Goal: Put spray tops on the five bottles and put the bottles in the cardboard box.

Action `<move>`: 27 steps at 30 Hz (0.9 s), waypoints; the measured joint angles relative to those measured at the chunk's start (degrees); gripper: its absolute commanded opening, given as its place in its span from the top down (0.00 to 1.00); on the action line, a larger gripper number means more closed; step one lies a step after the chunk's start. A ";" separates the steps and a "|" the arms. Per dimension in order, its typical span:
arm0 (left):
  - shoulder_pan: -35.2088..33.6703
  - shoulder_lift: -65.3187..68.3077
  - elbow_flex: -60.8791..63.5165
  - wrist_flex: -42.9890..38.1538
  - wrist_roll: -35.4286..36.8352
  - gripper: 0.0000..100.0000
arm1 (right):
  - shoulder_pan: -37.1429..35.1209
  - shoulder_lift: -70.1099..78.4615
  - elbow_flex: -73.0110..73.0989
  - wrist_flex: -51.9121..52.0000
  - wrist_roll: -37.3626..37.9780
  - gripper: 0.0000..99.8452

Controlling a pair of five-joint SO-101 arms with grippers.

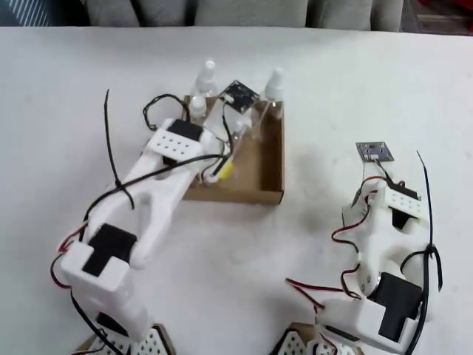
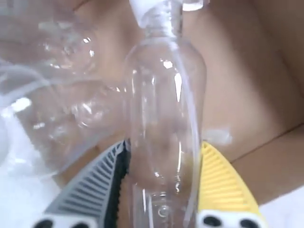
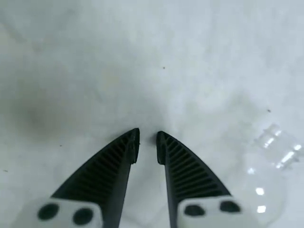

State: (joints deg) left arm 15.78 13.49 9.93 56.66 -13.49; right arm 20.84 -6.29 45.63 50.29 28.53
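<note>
1. Left wrist view: the left hand [image 2: 164,145] is clamped on the body of a clear held bottle [image 2: 164,104], with the grey finger on one side and the yellow finger on the other. This bottle wears a white spray top [image 2: 161,7].
2. It hangs over the brown floor of the cardboard box [image 2: 266,71], close beside the other bottles [image 2: 66,57] already inside.
3. In the high view the box sits on the white table [image 1: 74,89] with the left arm reaching into it. White capped heads [image 1: 275,80] stand up along its far side.
4. The right hand [image 3: 147,137] hovers low over the table. Its black fingers are almost together, leaving only a thin slit between them, and they grip nothing.
5. A loose bottle [image 3: 270,166] lies on the table just beside the right hand. Its neck looks bare, though that is hard to tell.
6. The step in hand seems to be boxing a capped bottle.
7. The next move calls for lowering it until its base rests on the cardboard, then spreading the fingers and drawing back without knocking the neighbours.
8. After that, the loose bottle likely needs its top and its place in the box.
</note>
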 measured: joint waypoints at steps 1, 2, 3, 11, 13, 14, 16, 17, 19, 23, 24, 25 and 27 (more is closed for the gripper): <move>0.00 -0.70 0.35 0.00 0.70 0.92 | 0.00 0.00 0.00 0.00 0.00 0.96; 0.09 -1.67 1.14 0.00 1.49 0.92 | 0.00 0.00 0.00 0.00 0.00 0.96; 0.09 -2.64 1.93 0.00 2.11 0.92 | 0.00 0.00 0.00 0.00 0.00 0.96; 1.05 -9.05 7.82 -2.99 2.81 0.92 | 0.00 0.00 0.00 0.00 0.00 0.96; 1.05 -9.67 8.18 -3.16 2.81 0.92 | 0.00 0.00 0.00 0.00 0.00 0.96; 1.05 -9.76 8.18 -3.16 2.81 0.92 | 0.00 0.00 0.00 0.00 0.00 0.96; 1.05 -9.76 8.18 -3.16 2.81 0.92 | -0.09 0.00 0.00 0.00 0.00 0.96; 1.05 -9.76 8.18 -3.16 2.90 0.92 | -0.09 0.00 0.00 0.00 0.00 0.96; 1.05 -9.76 8.18 -3.16 3.16 0.92 | -0.09 0.00 0.00 0.00 0.00 0.96; 1.05 -9.76 8.18 -3.16 3.34 0.92 | -0.09 0.00 0.00 0.00 0.00 0.96; 1.05 -9.76 8.18 -3.16 3.34 0.92 | -0.09 0.00 0.18 0.00 0.00 0.96; 1.05 -9.76 8.18 -3.16 3.34 0.92 | -0.09 0.00 0.26 0.00 0.00 0.96; 1.05 -9.76 8.18 -3.16 3.34 0.92 | -0.09 0.00 0.26 -0.09 0.00 0.96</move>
State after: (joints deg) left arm 16.84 3.74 18.11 53.49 -10.15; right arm 20.75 -6.29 45.89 50.20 28.53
